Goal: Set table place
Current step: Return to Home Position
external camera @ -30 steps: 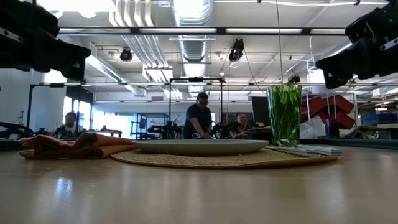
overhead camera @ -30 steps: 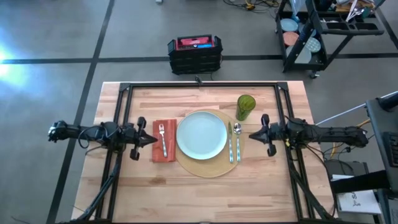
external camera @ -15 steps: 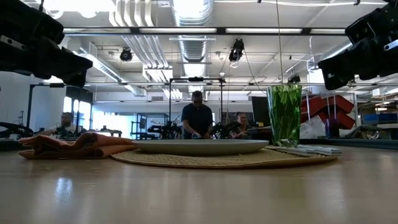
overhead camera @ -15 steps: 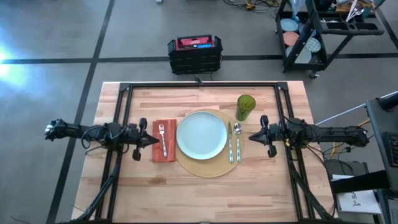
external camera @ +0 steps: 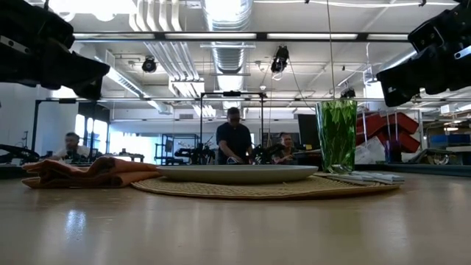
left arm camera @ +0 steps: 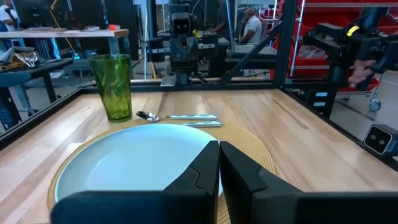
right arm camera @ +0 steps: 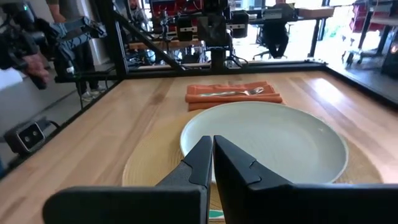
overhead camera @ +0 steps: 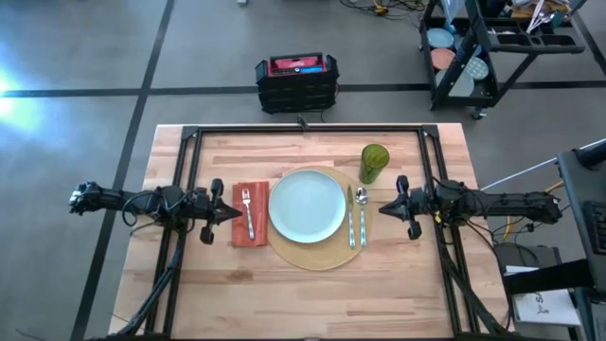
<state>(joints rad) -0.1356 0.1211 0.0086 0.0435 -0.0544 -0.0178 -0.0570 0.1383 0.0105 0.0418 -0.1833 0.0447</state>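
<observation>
Bright ceiling lights (external camera: 228,10) glare overhead, casting a soft sheen on the table (external camera: 221,228).

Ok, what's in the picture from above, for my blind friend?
A place setting on a light-wood table: a pale blue plate on a round tan placemat, silver fork on an orange cloth napkin at left, silver knife and spoon at right, green translucent cup beyond. The left gripper and right gripper hover beside it, shut.

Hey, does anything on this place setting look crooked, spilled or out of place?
Nothing spilled or damaged. The plate sits off centre on the placemat, leaving room for the knife and spoon; the fork lies on the napkin, the cup stands upright.
</observation>
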